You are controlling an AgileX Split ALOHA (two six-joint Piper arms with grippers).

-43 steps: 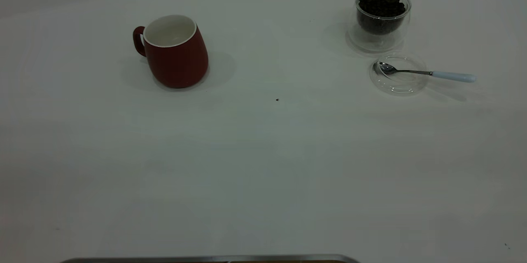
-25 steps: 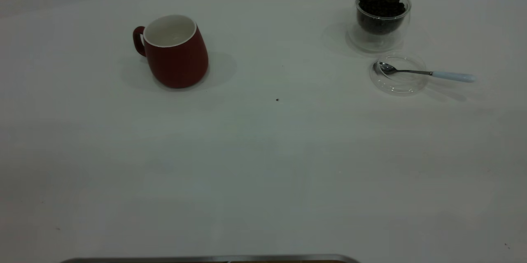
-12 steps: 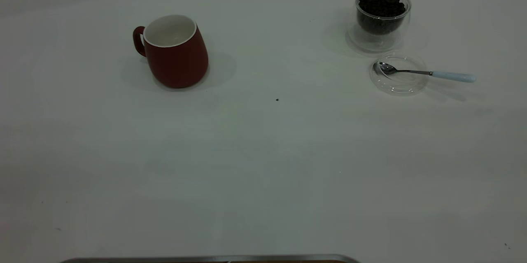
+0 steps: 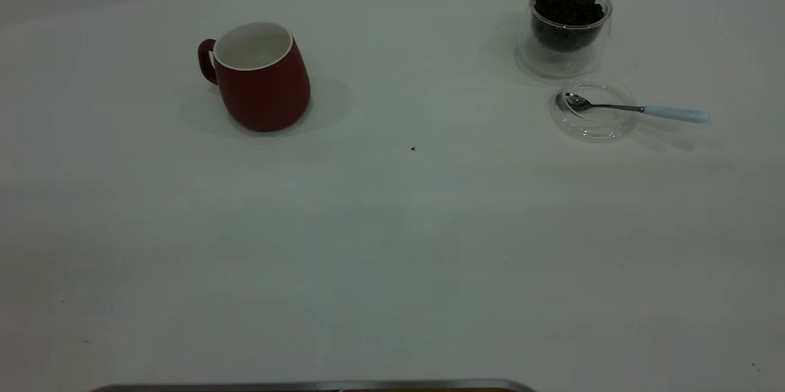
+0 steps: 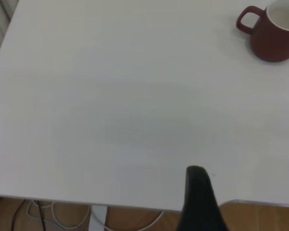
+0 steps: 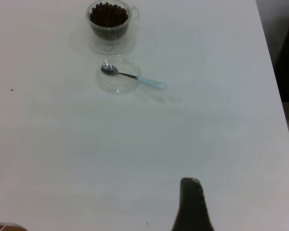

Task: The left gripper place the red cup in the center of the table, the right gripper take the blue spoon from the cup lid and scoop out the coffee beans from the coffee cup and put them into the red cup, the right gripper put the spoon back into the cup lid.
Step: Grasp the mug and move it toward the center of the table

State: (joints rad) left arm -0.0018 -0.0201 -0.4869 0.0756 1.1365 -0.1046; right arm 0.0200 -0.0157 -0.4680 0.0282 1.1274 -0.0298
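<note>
The red cup [image 4: 260, 76], white inside, stands upright at the back left with its handle to the left; it also shows in the left wrist view [image 5: 274, 31]. At the back right the glass coffee cup [image 4: 570, 21] [image 6: 108, 19] is full of coffee beans. In front of it lies the clear cup lid [image 4: 593, 111] [image 6: 118, 79]. The blue spoon [image 4: 638, 110] [image 6: 135, 77] rests with its bowl in the lid and its pale handle out to the right. Neither arm appears in the exterior view. The left gripper [image 5: 198, 197] hangs by the near table edge, far from the red cup. The right gripper [image 6: 191, 204] is over bare table, well short of the spoon.
A tiny dark speck [image 4: 413, 148] lies near the table's middle. A metal strip [image 4: 306, 386] runs along the near edge. Cables [image 5: 62, 214] hang below the table edge on the left arm's side. The table's right edge [image 6: 274, 96] is well over a spoon's length from the spoon.
</note>
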